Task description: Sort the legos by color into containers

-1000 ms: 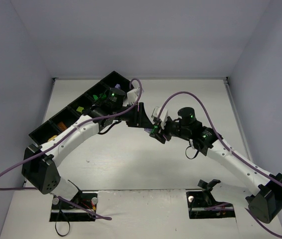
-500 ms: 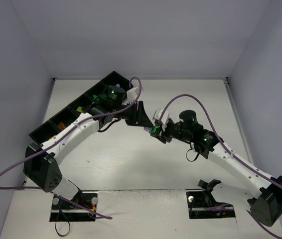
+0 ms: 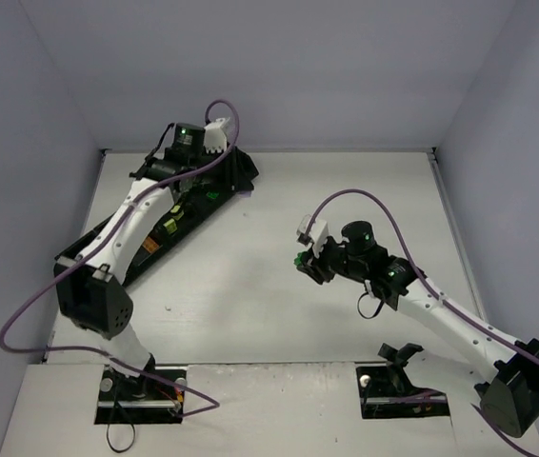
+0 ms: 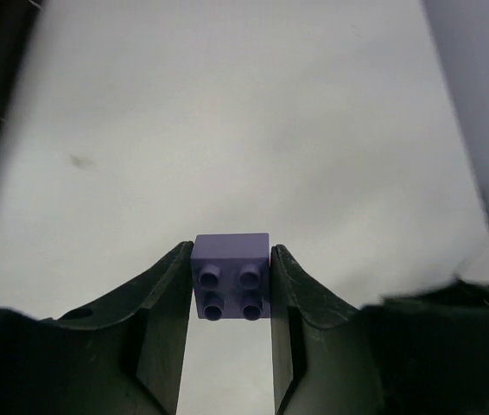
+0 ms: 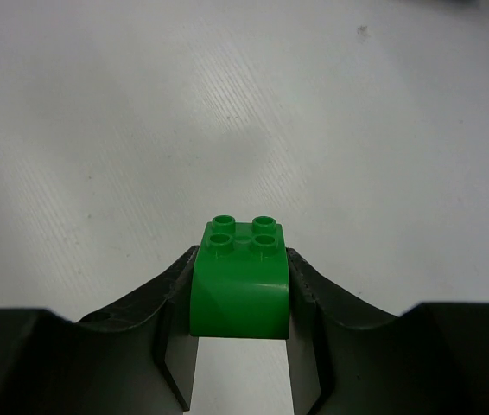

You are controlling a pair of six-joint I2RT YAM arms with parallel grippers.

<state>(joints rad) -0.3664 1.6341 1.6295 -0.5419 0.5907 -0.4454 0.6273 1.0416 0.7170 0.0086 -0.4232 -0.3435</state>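
Your purple brick (image 4: 231,277) sits clamped between the fingers of the left gripper (image 4: 231,259), studs facing the wrist camera, over the white table (image 4: 227,112) by the far end of the tray (image 3: 243,171). Your green brick (image 5: 241,278), rounded with four studs, is pinched in the right gripper (image 5: 241,258) over the table's middle, well apart from the tray. A yellow brick (image 3: 169,227) lies in one compartment; the left arm hides most others.

Purple four-stud brick (image 4: 231,278) in left gripper (image 4: 231,256); green curved four-stud brick (image 5: 240,285) in right gripper (image 5: 241,256).
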